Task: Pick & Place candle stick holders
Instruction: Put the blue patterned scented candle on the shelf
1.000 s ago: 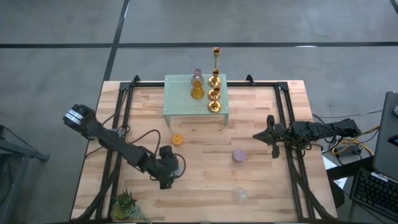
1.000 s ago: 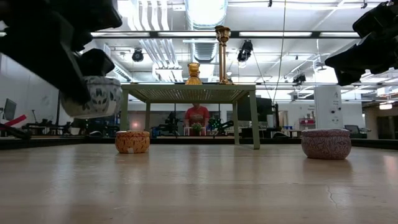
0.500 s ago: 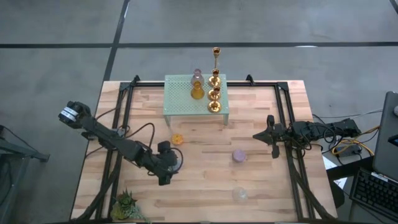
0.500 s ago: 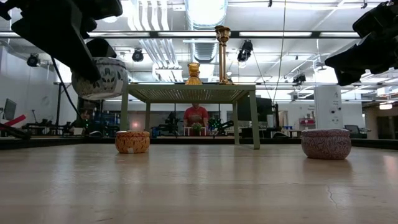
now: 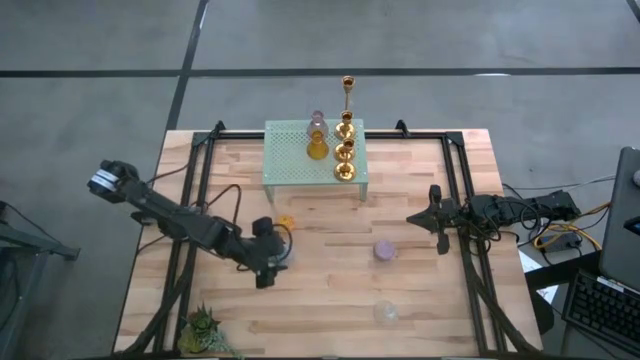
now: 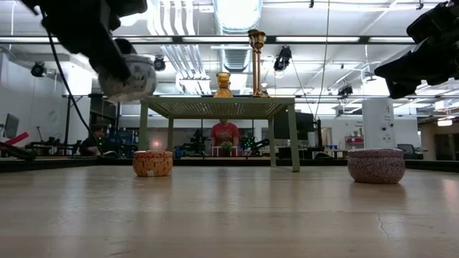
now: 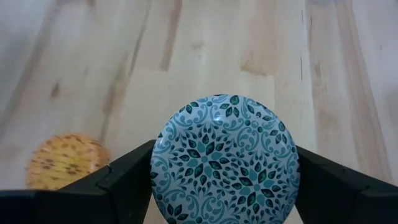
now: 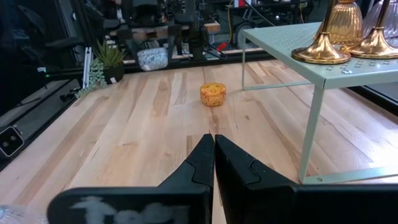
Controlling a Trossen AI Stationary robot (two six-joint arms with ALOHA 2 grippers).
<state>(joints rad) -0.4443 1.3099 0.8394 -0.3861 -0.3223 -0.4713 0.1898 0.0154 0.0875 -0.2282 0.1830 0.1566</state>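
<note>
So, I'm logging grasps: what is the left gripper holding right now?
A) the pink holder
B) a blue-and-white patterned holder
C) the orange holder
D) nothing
B: the left gripper is clamped on the blue-and-white patterned holder, lifted above the table, while the orange holder sits on the wood.

Light was bright and even, from long ceiling fixtures visible in the low view, which left the dark arms there as backlit silhouettes. The pale wooden table (image 5: 400, 290) carried only soft, faint shadows. In the left wrist view the round blue-and-white patterned glass holder (image 7: 225, 158) showed mild glare and sharp focus, while the squat orange patterned holder (image 7: 67, 161) beside it was blurred.
</note>
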